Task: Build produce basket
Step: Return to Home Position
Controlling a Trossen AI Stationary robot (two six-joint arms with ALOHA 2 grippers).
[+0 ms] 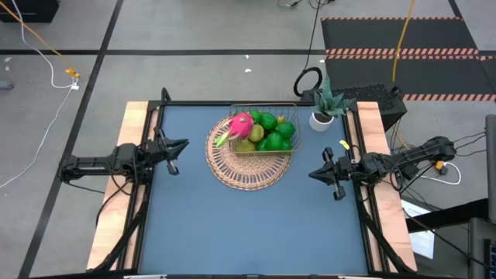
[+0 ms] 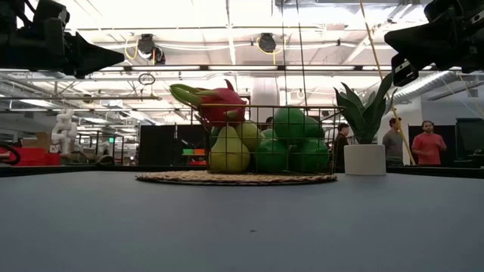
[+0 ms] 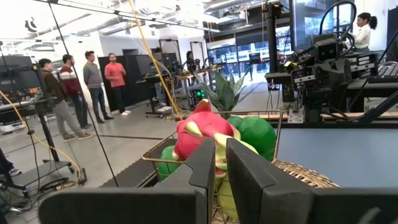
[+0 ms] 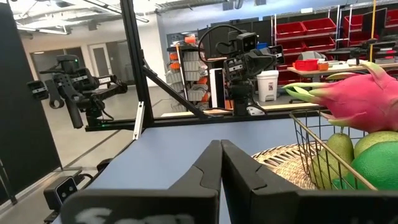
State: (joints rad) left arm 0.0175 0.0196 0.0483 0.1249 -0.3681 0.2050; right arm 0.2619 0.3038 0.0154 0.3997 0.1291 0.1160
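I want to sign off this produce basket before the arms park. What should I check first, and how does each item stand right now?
1. No produce left on the table: ok. The dragon fruit, limes and pears sit inside the wire basket.
2. Basket seated on the woven mat: ok.
3. Left gripper clear of the basket: ok. It is near the table's left edge, jaws slightly open and empty.
4. Right gripper clear of the basket: ok. It is near the right edge, jaws shut and empty.
5. Potted plant upright beside the basket: ok.
6. Home pose reached: cannot tell.
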